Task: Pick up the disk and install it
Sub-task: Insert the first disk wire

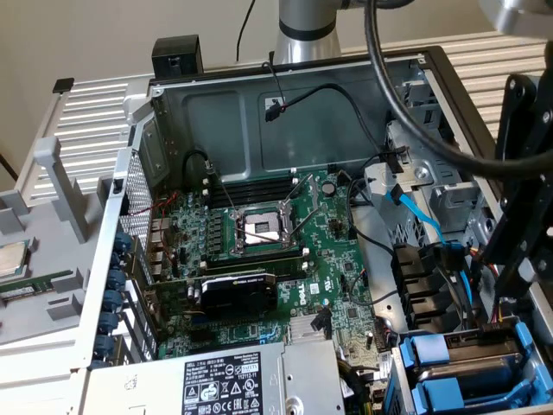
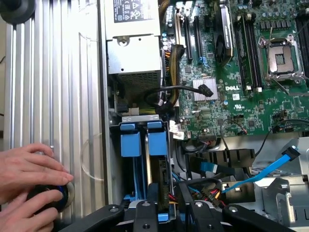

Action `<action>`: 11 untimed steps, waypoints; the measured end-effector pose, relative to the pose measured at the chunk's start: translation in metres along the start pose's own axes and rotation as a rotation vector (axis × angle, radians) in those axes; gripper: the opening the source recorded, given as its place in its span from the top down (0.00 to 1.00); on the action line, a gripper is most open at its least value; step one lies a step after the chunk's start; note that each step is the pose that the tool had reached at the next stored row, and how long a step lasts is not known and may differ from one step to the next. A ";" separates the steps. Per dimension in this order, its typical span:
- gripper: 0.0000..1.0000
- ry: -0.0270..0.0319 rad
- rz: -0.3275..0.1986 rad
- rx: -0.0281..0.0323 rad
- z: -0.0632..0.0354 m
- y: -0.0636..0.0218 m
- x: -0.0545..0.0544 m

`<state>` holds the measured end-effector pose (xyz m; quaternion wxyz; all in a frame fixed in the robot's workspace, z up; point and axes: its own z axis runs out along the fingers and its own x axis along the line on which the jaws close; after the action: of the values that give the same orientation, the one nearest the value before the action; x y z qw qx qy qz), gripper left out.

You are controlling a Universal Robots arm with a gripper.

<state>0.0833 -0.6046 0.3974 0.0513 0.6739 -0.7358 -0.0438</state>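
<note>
Here, the ribbed metal desk (image 2: 53, 72) carries an open computer case (image 1: 259, 112). Everything that matters sits around the drive cage (image 2: 140, 117) in one corner of that case.

The green motherboard (image 1: 337, 259) fills the case floor beside the cage. The grey power-supply box (image 2: 133, 53) lies just beyond the cage's end. Inside the cage two blue-framed carriers stand edge-on, side by side.

The disk (image 2: 161, 186) is the one on the motherboard side, dark and thin, and it looks well down in its slot. The neighbouring carrier (image 2: 130, 145) sits on the side nearest the desk.

The gripper (image 2: 166, 215) hangs directly over the cage. Its jaws are up above the cage, clear of the disk, and it is not holding the disk.

On the desk outside the cage, a person's hands (image 2: 26, 169) rest on a small black round object, apart from the work. A blue data cable (image 2: 260, 174) trails across the case floor on the motherboard side of the cage.

I judge the step in hand to be moving the gripper away from the disk, which is already in the cage. To do it well, the gripper should keep clear of the disk and the cage walls. The neighbouring carrier is well below the jaws, so a little sideways drift risks no knock. The loose dark wires by the cage mouth should stay clear of the gripper.
</note>
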 end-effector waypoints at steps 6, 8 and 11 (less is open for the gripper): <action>0.69 0.0114 0.002 0.0062 -0.0190 0.0031 -0.005; 0.69 0.0187 0.003 0.0089 -0.0248 0.0041 -0.008; 0.69 0.0317 0.004 0.0108 -0.0329 0.0055 -0.011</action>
<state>0.0832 -0.5925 0.4305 0.0594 0.6731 -0.7366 -0.0291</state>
